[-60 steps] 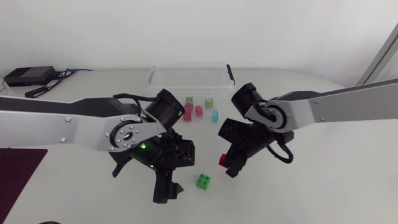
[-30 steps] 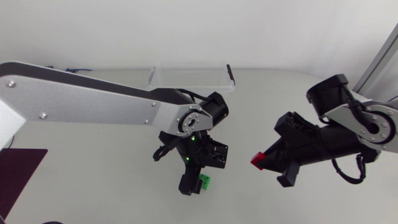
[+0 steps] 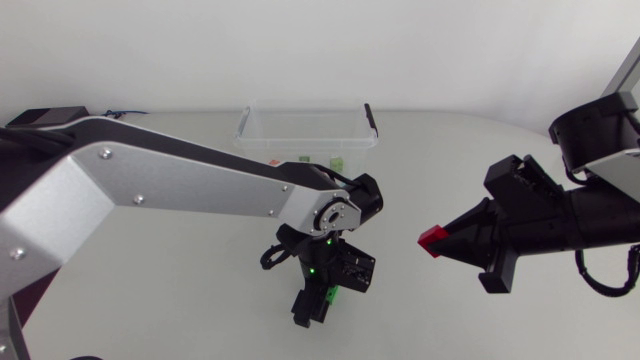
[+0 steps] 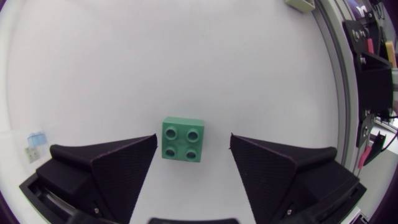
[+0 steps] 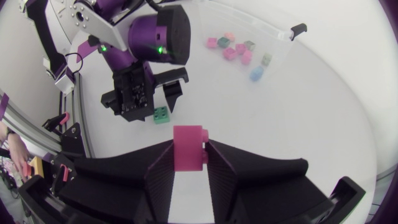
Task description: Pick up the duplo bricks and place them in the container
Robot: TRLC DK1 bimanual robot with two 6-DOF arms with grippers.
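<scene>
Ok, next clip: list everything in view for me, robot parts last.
green brick: one, green, on the table between the left pincer's open fingers, not touching them.
red brick: one, red, gripped in the right pincer.
loose bricks: several, pink, green, blue, at the container; inside or beside, cannot tell.
container: one, clear, table's far side.
black box: one, black, far left corner.
table: one, white.
left pincer: open, over the green brick.
right pincer: shut on the red brick.

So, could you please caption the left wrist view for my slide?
Open left tool straddles a green brick on the table.
</scene>
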